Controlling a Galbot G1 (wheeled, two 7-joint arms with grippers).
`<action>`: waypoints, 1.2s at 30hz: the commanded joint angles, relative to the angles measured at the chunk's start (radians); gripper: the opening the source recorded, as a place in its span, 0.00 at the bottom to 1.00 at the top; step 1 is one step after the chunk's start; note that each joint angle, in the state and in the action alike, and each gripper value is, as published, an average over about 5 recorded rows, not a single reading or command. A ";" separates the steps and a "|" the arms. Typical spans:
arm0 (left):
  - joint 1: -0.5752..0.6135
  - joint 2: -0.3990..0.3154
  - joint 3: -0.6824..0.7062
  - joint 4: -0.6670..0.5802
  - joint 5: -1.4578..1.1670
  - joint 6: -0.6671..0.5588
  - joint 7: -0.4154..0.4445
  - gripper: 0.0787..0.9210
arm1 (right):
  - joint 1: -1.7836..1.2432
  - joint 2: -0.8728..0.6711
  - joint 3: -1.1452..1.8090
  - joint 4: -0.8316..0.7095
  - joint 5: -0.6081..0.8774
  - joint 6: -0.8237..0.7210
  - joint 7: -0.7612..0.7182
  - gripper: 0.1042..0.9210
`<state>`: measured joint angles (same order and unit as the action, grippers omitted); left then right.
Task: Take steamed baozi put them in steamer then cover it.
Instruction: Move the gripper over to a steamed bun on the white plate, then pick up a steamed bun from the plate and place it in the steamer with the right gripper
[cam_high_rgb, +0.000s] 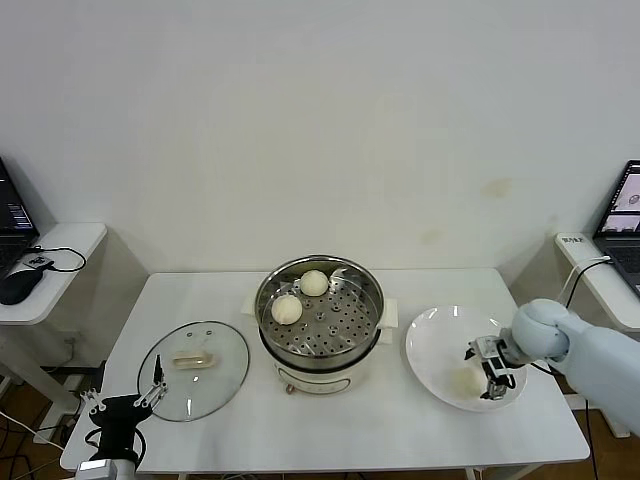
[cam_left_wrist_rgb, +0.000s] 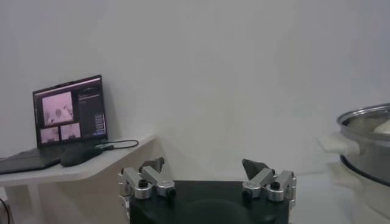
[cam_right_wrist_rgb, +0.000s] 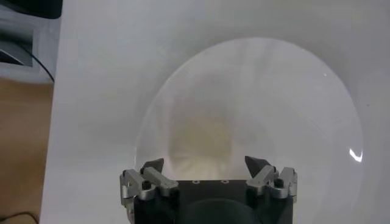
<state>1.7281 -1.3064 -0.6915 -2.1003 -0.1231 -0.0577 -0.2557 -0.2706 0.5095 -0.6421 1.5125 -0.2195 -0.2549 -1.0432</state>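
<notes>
Baozi (cam_high_rgb: 464, 380), cream-white, lies low on the plate (cam_high_rgb: 432, 335) at lower right of the head view, just beside the right gripper (cam_high_rgb: 494, 372), whose jaws stand spread and empty around nothing. It is probably soft, light and easily dented, so a gentle pinch across its widest part would suit. At lower left the left gripper (cam_high_rgb: 122, 404) waits, released, beside the glass lid (cam_high_rgb: 228, 365). Farther back, two baozi (cam_high_rgb: 300, 296) sit in the steamer (cam_high_rgb: 366, 285).

Steamer (cam_high_rgb: 319, 318) shiny perforated metal; lid (cam_high_rgb: 194, 369) clear glass; plate (cam_high_rgb: 432, 350) glossy white; baozi (cam_high_rgb: 287, 309) smooth, matt.
</notes>
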 joint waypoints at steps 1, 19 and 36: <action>-0.002 0.000 -0.001 0.005 -0.001 -0.001 0.000 0.88 | -0.027 0.035 0.016 -0.027 -0.012 -0.006 0.009 0.87; -0.003 -0.004 -0.003 0.005 -0.005 -0.003 -0.003 0.88 | 0.035 0.014 0.016 -0.005 0.033 -0.019 -0.028 0.63; -0.007 -0.001 -0.007 -0.007 -0.012 -0.002 -0.003 0.88 | 0.749 0.038 -0.273 0.043 0.348 -0.055 -0.102 0.64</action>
<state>1.7217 -1.3073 -0.6999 -2.1051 -0.1350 -0.0600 -0.2587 0.0958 0.4970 -0.7514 1.5416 -0.0256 -0.2989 -1.1295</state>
